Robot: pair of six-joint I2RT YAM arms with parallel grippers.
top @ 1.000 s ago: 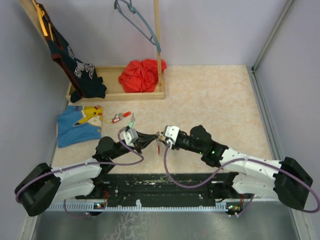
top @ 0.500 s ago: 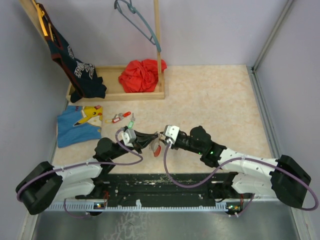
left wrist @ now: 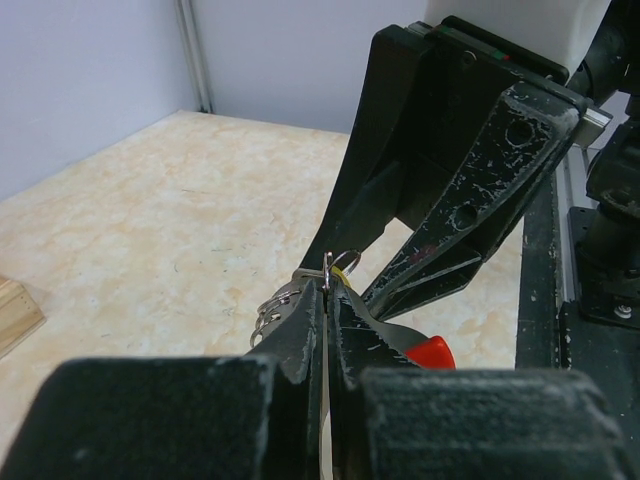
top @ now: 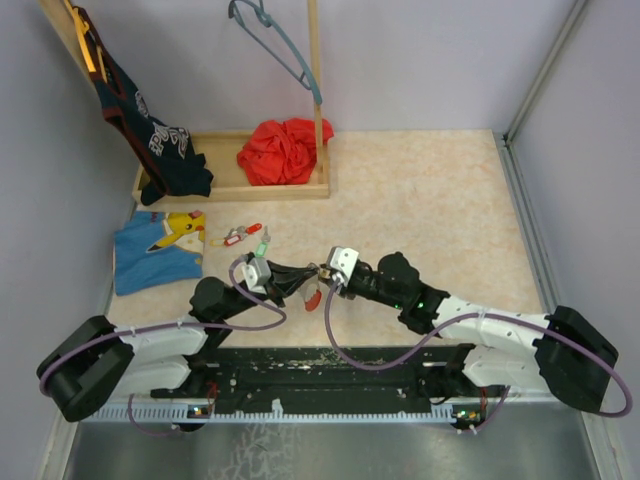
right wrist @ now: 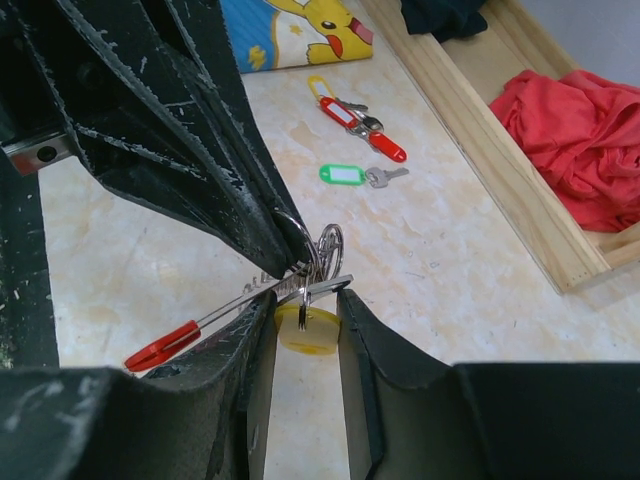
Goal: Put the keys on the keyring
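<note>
The two arms have held almost still over the last second, and the red tab point(top: 313, 297) now dangles in plain sight under the point where they meet. So the threading is being worked in mid-air above the table point(top: 430, 200), and it is not finished.

Left gripper point(left wrist: 328, 290): jaws pressed tight together, pinching the keyring point(right wrist: 325, 245) by its stacked metal loops right at the tips.

Right gripper point(right wrist: 305, 297): jaws have been narrowing and now stand part-spread, with the yellow-tagged key point(right wrist: 305, 330) in the gap. Its tag seems to touch both inner faces, and its metal blade lies across the tips, up against the ring. Whether that is a firm pinch or the key already hangs from the ring, the views don't settle.

Well apart on the table, the green-tagged key point(right wrist: 345, 175) and the red-tagged keys point(right wrist: 350, 112) lie untouched, so by the look of it most of the job remains.
</note>
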